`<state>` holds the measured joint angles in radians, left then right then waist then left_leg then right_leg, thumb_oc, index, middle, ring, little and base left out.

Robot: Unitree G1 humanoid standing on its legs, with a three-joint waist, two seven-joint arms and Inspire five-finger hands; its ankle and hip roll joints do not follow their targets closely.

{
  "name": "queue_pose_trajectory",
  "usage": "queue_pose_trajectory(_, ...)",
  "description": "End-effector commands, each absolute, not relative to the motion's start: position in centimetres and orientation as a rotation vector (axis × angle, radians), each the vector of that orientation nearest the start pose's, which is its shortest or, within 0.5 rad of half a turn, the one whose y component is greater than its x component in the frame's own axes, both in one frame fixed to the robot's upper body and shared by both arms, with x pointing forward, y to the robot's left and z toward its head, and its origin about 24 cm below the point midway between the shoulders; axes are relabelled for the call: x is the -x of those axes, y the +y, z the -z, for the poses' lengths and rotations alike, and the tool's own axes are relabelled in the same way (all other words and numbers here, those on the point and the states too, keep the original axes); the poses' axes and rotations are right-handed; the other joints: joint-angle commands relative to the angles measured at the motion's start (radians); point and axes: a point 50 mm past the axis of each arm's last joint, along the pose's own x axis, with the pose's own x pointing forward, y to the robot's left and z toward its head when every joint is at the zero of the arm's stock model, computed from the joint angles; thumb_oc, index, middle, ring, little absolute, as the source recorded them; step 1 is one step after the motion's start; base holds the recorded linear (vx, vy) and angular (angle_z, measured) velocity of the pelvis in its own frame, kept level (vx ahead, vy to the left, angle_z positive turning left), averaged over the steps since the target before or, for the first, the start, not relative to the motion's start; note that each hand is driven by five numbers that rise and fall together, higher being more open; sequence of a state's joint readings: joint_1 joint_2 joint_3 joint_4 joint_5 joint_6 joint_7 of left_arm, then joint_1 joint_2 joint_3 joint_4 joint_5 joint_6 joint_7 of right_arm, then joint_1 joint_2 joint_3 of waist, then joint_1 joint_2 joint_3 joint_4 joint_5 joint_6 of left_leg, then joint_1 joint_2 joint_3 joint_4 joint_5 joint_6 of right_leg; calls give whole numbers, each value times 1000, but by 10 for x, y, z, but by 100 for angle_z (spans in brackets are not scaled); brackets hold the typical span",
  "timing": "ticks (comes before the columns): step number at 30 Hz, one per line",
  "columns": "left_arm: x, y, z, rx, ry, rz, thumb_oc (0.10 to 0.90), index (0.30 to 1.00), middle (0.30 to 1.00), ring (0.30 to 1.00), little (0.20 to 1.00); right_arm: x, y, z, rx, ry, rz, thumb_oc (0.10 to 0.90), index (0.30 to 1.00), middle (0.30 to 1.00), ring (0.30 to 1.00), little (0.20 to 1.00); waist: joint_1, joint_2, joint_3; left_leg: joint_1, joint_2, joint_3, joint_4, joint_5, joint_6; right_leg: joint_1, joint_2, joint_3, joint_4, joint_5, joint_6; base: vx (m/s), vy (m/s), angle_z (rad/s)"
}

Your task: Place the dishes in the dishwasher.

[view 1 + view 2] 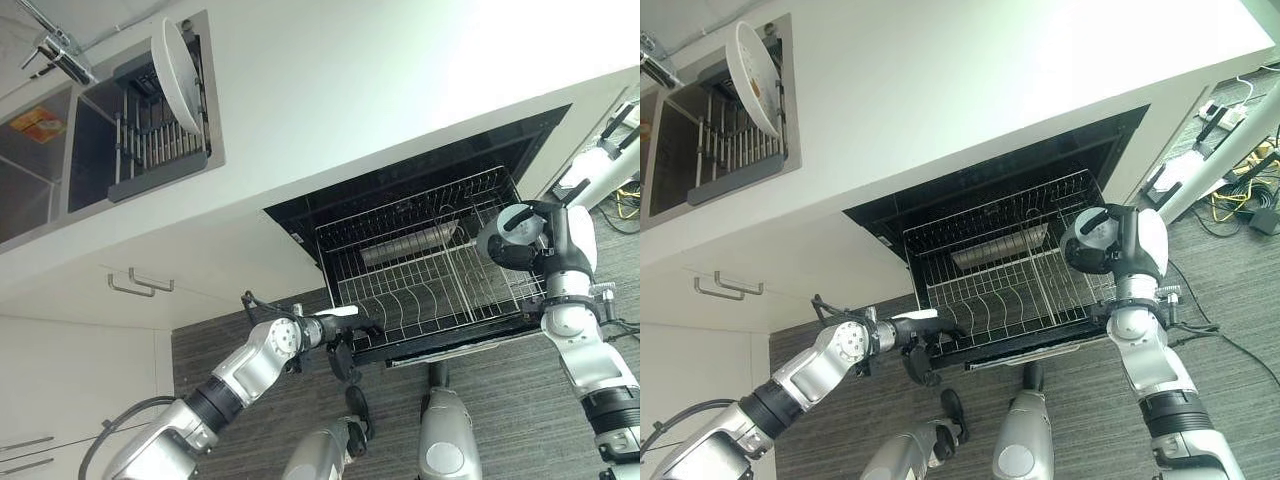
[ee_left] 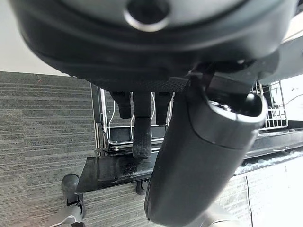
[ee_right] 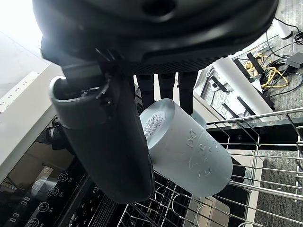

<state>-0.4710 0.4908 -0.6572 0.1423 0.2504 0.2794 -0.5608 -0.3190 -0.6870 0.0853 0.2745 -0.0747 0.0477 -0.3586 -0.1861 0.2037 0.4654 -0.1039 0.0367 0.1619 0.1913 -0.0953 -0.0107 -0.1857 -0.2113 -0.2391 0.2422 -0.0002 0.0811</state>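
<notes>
The dishwasher (image 1: 300,222) stands open with its wire rack (image 1: 420,275) pulled out; no dishes show in the rack. My right hand (image 1: 540,240) hovers over the rack's right side, shut on a pale blue cup (image 3: 189,156), which lies tilted between thumb and fingers (image 3: 163,87). The cup (image 1: 1080,240) also shows from above. My left hand (image 1: 345,335) is at the rack's front left corner, with relaxed fingers (image 2: 142,137) reaching down to the front rail. A white plate (image 1: 178,75) stands upright in the drying rack (image 1: 150,140) in the sink.
The white counter runs above the dishwasher, with the sink and a tap (image 1: 60,50) at its far left. Cabinet handles (image 1: 140,285) sit left of the dishwasher. A white stand (image 1: 610,170) and loose cables (image 1: 1240,200) lie on the grey floor to the right.
</notes>
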Motion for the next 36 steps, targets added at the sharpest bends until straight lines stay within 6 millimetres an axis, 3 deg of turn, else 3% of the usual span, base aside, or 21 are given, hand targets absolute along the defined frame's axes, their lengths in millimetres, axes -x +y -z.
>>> queue_pose_trajectory(1, -289, 100, -63, -1019, 192, 995, 800, 900, 900, 900, 900, -314, -275, -153, 734, -292, 394, 400, 300, 300, 300, 300, 20, -26, -48, -73, 78, 35, 109, -46, -50, 7, 23, 70, 58, -150, 21, 0, 0, 0)
queue_pose_trajectory(9, -292, 105, -64, -1033, 201, 978, 800, 900, 900, 900, 900, -312, -267, -142, 740, -301, 341, 400, 300, 300, 300, 300, 21, -31, -51, -77, 77, 34, 109, -48, -48, 2, 27, 72, 58, -151, 21, 0, 0, 0)
queue_pose_trajectory(16, -291, 105, -62, -1041, 202, 973, 800, 900, 900, 900, 900, -309, -239, -161, 1002, -493, 272, 400, 300, 300, 300, 300, 20, -35, -50, -86, 74, 33, 109, -47, -48, -7, 30, 76, 58, -152, 22, 0, 0, 0)
queue_pose_trajectory(21, -291, 109, -60, -1048, 204, 961, 800, 900, 900, 900, 900, -307, -230, -158, 1048, -501, 231, 400, 300, 300, 300, 300, 19, -39, -47, -96, 72, 32, 109, -49, -47, -16, 32, 80, 58, -154, 25, -27, 0, 1)
queue_pose_trajectory(25, -292, 112, -57, -1053, 205, 953, 800, 900, 900, 900, 900, -306, -233, -143, 1023, -432, 240, 400, 300, 300, 300, 300, 19, -40, -45, -99, 73, 32, 109, -50, -47, -18, 32, 80, 58, -157, 25, -10, 0, 0)
queue_pose_trajectory(36, -294, 116, -58, -1044, 198, 930, 800, 900, 900, 900, 900, -297, -265, -103, 959, -235, 336, 400, 300, 300, 300, 300, 8, -36, -38, -104, 76, 40, 109, -51, -45, -26, 31, 82, 58, -157, 26, 0, 0, 0)
